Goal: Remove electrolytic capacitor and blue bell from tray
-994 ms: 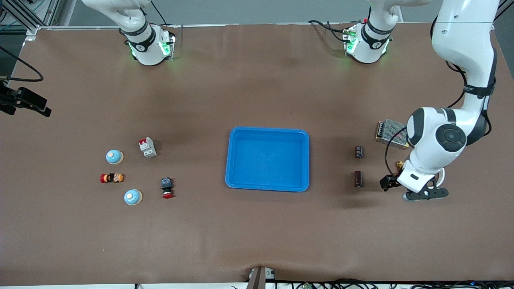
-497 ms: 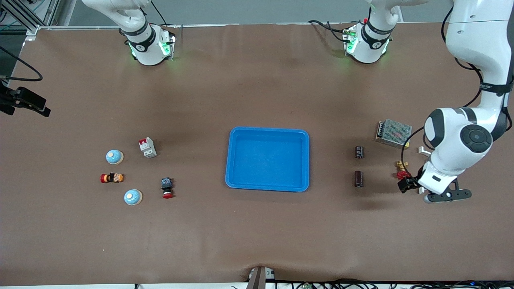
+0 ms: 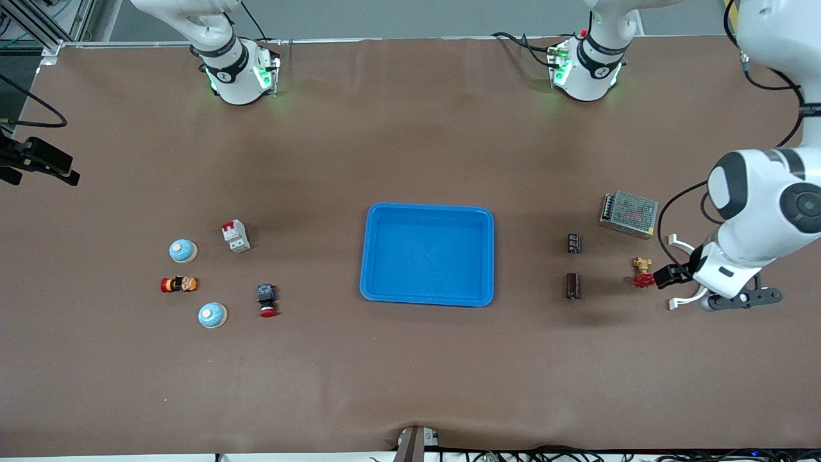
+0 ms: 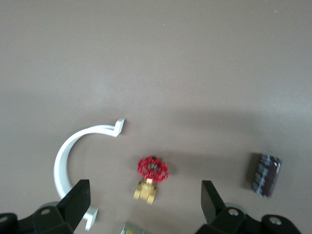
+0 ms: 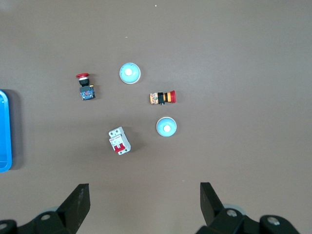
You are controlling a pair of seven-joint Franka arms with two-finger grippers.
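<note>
You have two dark cylindrical capacitors (image 3: 573, 243) (image 3: 573, 285) lying right of centre in the front view, between the empty blue plastic tray (image 3: 428, 215) and a small brass valve with a red handwheel (image 3: 641, 273). Two pale-blue domed bells (image 3: 183, 251) (image 3: 211, 315) sit at middle left. Your left gripper (image 4: 144, 202) hovers over the valve, jaws apart. Your right gripper (image 5: 144, 204) is high over the bells, jaws apart too.

A blue tray (image 3: 428, 212) is seen mid-frame on the brown table (image 3: 410, 372); two pale-blue bells (image 3: 183, 251) (image 3: 212, 315) at centre-left; dark capacitors (image 3: 574, 243) (image 3: 573, 285) and a red-handled brass valve (image 3: 641, 273) at centre-right.
</note>
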